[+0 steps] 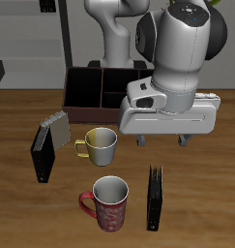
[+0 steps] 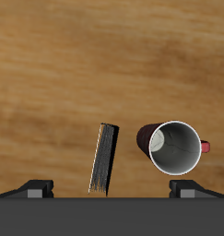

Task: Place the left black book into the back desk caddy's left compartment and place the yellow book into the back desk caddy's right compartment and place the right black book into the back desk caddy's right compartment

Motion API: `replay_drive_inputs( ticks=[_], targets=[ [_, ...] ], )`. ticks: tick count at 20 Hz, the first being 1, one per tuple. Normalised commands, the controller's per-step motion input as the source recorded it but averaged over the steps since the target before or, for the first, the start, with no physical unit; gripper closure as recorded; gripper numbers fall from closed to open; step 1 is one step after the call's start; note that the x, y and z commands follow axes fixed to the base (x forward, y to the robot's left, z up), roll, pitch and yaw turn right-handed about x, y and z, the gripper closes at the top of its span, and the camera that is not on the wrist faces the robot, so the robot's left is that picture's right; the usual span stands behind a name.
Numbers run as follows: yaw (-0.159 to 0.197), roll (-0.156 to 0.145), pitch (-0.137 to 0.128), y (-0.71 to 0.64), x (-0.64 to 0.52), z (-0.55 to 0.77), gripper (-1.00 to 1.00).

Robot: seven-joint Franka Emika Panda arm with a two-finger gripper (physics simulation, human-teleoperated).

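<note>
Firstly, gripper [image 1: 162,140]: hung above the table [image 1: 13,208] at the middle of the exterior frame, fingers [image 1: 140,142] spread apart with nothing between them; open likewise in the wrist view [image 2: 112,190].

Left black book [image 1: 156,197]: stood on edge in the lower part of the frame, near the table's front edge, just beside the red mug [image 1: 109,201]. The wrist view showed the same book [image 2: 103,159] below the gripper, next to that mug [image 2: 175,147], the two apart.

Right black book [image 1: 42,150]: upright at mid-height, across the yellow-and-white mug [image 1: 100,143] from the gripper.

Yellow book [image 1: 57,127]: leaned just behind it, possibly touching; its colour read greyish.

Desk caddy [image 1: 85,82]: dark, in the upper part of the frame, partly hidden by the arm.
</note>
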Motion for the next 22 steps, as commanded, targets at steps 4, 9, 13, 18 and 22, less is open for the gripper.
replay_drive_inputs(
  ticks=[4, 9, 13, 18, 22],
  targets=[
    [0.047, 0.041, -0.051, -0.02, 0.09, -0.03, -1.0],
    [-0.029, -0.039, -0.003, -0.17, 0.21, -0.29, -1.0],
    [-0.003, -0.02, 0.008, -0.05, 0.03, -0.25, -1.0],
    [0.002, 0.013, 0.028, 0.12, 0.03, -0.36, -1.0],
    [-0.005, 0.038, 0.006, 0.23, -0.06, -0.23, -1.0]
  ],
)
